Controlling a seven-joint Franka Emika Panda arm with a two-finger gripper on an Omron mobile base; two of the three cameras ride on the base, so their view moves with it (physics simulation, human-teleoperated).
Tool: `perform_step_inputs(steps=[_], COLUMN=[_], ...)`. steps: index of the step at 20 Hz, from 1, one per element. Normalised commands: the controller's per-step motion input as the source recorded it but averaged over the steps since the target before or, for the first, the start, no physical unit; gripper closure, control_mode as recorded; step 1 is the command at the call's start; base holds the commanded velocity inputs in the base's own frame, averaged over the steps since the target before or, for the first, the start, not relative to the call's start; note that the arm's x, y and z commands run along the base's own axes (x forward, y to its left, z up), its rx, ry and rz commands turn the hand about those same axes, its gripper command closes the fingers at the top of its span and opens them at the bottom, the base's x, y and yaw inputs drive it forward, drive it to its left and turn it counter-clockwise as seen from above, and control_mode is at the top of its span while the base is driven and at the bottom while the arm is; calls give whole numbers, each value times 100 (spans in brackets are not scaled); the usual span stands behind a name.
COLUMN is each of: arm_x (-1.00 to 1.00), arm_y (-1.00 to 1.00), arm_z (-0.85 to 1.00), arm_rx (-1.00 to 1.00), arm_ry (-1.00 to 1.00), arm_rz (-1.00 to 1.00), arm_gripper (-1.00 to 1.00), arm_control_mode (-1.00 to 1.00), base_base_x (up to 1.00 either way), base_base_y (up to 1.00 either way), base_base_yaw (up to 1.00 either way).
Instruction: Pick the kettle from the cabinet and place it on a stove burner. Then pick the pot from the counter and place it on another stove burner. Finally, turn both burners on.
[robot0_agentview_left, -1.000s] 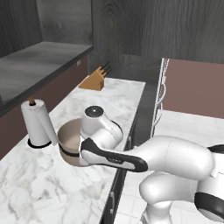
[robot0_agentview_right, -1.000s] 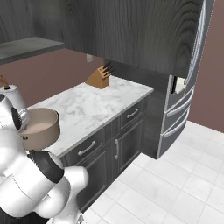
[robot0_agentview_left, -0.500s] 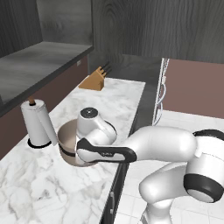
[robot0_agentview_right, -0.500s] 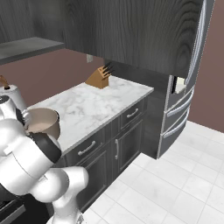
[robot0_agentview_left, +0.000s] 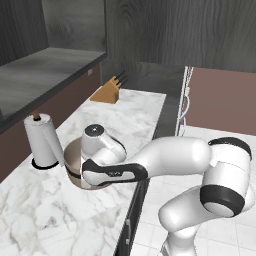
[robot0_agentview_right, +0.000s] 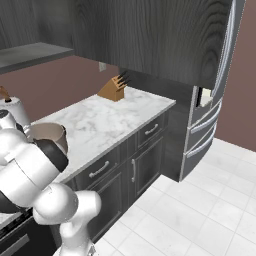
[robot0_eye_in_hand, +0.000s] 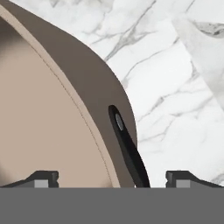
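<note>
The beige-taupe pot (robot0_agentview_left: 73, 161) stands on the white marble counter (robot0_agentview_left: 135, 117), also seen in the right base view as pot (robot0_agentview_right: 46, 135). My hand sits low over its right side. In the hand view my gripper (robot0_eye_in_hand: 113, 179) is open, its fingertips (robot0_eye_in_hand: 42, 178) straddling the pot's rim and its dark side handle (robot0_eye_in_hand: 127, 151). One tip is over the pot's inside, the other over the marble. Nothing is held. The dark wood-grain cabinet (robot0_agentview_left: 175, 30) hangs above. The kettle and the stove burners are out of view.
A white paper-towel roll (robot0_agentview_left: 43, 140) stands just left of the pot. A wooden knife block (robot0_agentview_left: 107, 93) sits at the counter's far end. Dark drawers (robot0_agentview_right: 125, 160) run below the counter, and a steel fridge (robot0_agentview_right: 207, 117) stands at its right end.
My hand has shifted slightly left and down over the pot while the elbow rose and swung inward. The jaws have stayed open. The pot has moved slightly left.
</note>
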Motion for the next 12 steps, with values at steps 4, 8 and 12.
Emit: perform_step_inputs(steps=[4,8,12], arm_x=[14,3,0], arm_y=[17,4,0], arm_z=[-28,-16,-13], arm_rx=[-2,-1,1], arm_ry=[0,0,0], arm_rz=[4,2,0], arm_gripper=[100,100,100], arm_control_mode=[-100,-100,-100], base_base_x=[0,0,0], base_base_y=[0,0,0], base_base_yaw=[0,0,0])
